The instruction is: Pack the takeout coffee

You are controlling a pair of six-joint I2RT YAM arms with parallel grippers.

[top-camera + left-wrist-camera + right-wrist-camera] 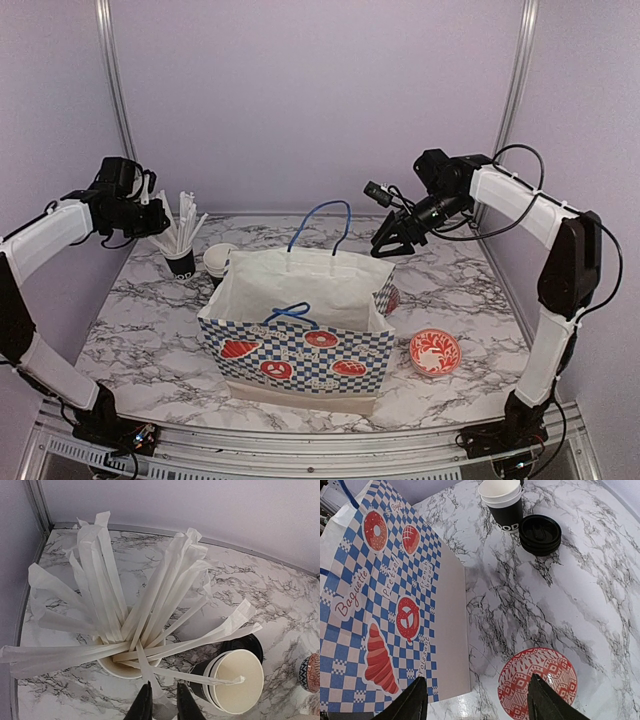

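L gripper (164,702) hung over the straw cup (117,669), jaws nearly shut w/ one straw (145,670) between; pinched or not, can't tell. Stacked coffee cups (232,680) stood just to its right, lids (247,642) behind. Prob. light, crushable paper: grip upper wall. R gripper (477,705) gaped empty beside the bag (385,605), well apart from cups.

There is one blue-checked paper bag (300,345). There are two red-and-white bowls (435,352). The black paper cups (506,505) form one nested stack, at least two by their rims. The black lids (540,534) form one stack, number unclear. One straw cup (181,262) holds more than ten paper-wrapped straws (150,595).
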